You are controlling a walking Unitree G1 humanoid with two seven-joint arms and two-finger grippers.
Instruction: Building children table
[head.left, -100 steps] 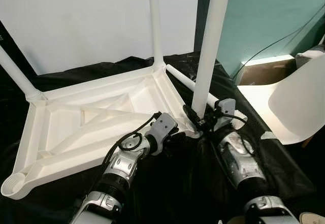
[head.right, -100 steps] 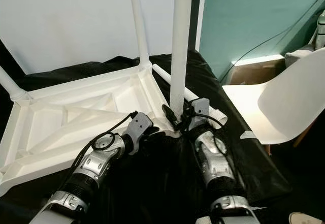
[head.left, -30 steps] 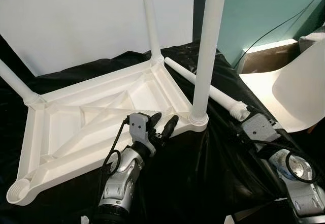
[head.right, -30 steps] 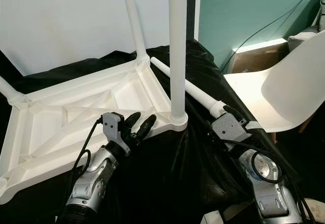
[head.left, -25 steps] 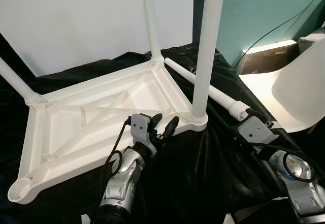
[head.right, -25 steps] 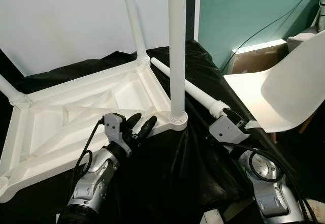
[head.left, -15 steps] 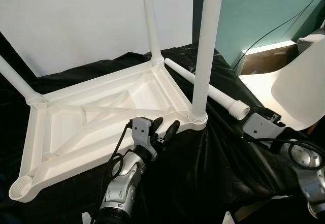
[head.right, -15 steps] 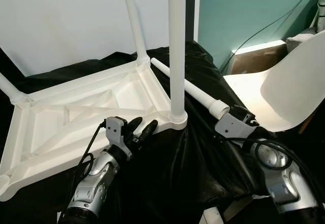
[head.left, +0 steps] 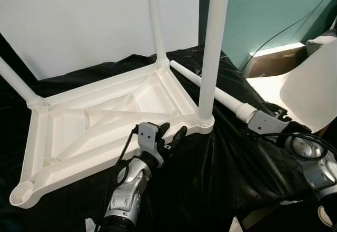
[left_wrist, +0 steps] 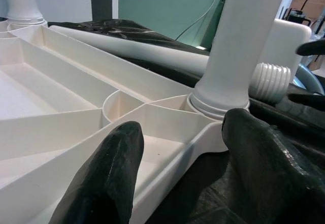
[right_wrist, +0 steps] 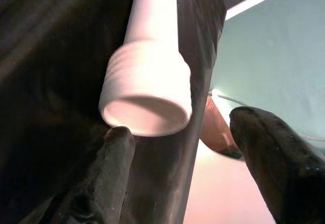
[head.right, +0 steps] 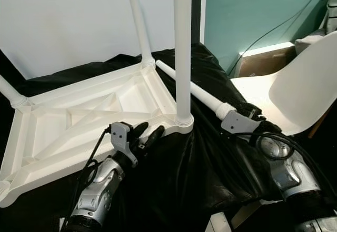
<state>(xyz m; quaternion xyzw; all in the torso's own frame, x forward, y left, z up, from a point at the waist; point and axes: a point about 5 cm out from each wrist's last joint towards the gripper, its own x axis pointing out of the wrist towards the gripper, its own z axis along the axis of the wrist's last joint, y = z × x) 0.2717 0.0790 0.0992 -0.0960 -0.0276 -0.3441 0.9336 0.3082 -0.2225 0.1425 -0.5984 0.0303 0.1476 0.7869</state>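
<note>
The upturned table (head.left: 105, 116) fills the frame's centre-left on the sheet (head.left: 210, 179) — a loose leg (head.left: 210, 91) lies right of it, a chair (head.left: 310, 92) at far right.

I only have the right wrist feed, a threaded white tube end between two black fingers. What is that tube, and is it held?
Observer: It's the loose table leg, lying on black cloth; the right gripper sits open at its threaded end.
Operator: How many legs are already in?
Observer: Three stand in the upturned tabletop.
Operator: Where does this one go?
Observer: An empty corner socket sits on the robot's near left.
Operator: And the left gripper?
Observer: The left gripper is open at the tabletop's near edge, beside the nearest fitted leg.
</note>
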